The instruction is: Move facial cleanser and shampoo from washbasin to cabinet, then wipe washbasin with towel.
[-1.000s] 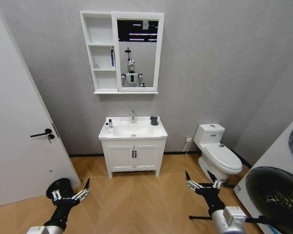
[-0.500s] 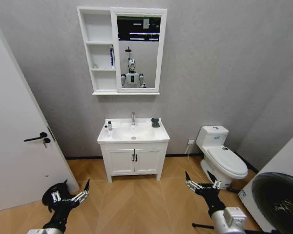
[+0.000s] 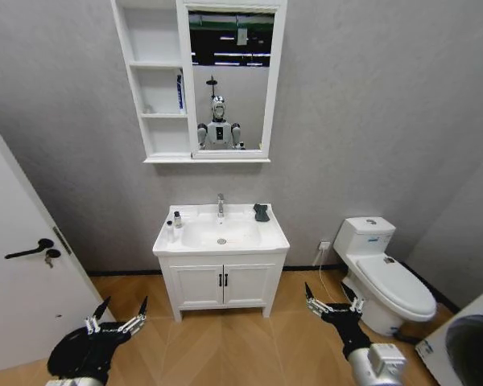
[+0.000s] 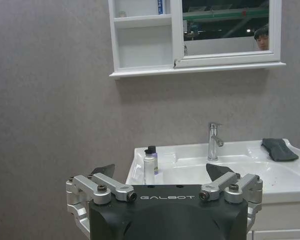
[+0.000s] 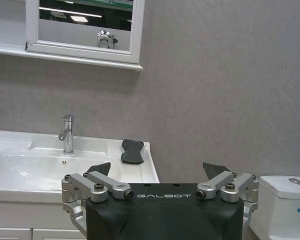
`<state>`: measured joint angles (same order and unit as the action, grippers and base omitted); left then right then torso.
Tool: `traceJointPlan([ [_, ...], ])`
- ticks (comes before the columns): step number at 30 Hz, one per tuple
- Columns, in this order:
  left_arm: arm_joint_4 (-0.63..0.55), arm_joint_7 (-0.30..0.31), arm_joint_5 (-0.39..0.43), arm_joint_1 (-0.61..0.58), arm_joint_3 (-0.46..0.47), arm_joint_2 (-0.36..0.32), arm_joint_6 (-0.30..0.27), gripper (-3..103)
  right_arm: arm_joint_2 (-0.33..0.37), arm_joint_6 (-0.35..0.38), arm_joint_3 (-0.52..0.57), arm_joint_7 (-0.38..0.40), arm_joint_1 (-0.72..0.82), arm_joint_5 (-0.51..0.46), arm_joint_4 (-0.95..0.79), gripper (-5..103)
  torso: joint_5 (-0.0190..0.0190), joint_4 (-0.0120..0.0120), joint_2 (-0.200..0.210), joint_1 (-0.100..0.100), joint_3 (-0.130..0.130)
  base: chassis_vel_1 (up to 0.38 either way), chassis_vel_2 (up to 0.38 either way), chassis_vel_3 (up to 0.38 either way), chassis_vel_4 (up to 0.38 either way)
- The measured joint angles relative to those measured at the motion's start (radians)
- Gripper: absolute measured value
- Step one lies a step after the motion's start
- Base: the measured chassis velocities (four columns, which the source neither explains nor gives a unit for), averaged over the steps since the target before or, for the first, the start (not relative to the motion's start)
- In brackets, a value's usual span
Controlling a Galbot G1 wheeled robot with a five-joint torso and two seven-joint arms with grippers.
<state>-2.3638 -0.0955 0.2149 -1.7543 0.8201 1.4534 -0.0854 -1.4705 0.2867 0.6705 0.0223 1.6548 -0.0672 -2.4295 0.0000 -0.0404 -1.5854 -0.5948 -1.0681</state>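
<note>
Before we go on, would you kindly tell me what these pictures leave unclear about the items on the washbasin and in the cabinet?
- Bottles at the washbasin's left rear: too small to read labels in head and left wrist views, so which is cleanser or shampoo is unclear.
- Blue-and-white item in the cabinet's middle niche: too small to identify in the head view; the picture edge cuts it off in the left wrist view.
- Towel: its underside is hidden.

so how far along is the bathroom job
One blue-labelled item already stands on the cabinet's middle shelf. Nothing is in hand: the left pincer and right pincer are open and low, short of the vanity. Left to do: two small bottles stand on the washbasin's left rim, and the towel lies untouched right of the tap, so wiping isn't started.
</note>
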Motion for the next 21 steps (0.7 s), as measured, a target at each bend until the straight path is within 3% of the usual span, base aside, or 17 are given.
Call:
traceJointPlan([
  [17,0.006,0.011,-0.028,0.016,-0.032,0.007,-0.007,100,-0.001,-0.013,0.001,0.004,0.001,0.003,0.022,100,0.0002,0.0006,0.000,0.000,0.000,-0.265,0.270,0.267,-0.272],
  [21,0.008,0.019,-0.030,0.016,-0.038,0.008,-0.007,100,-0.003,-0.061,-0.003,0.025,-0.002,-0.001,0.041,100,0.0000,-0.0001,0.000,0.000,0.000,-0.274,0.267,0.264,-0.271],
])
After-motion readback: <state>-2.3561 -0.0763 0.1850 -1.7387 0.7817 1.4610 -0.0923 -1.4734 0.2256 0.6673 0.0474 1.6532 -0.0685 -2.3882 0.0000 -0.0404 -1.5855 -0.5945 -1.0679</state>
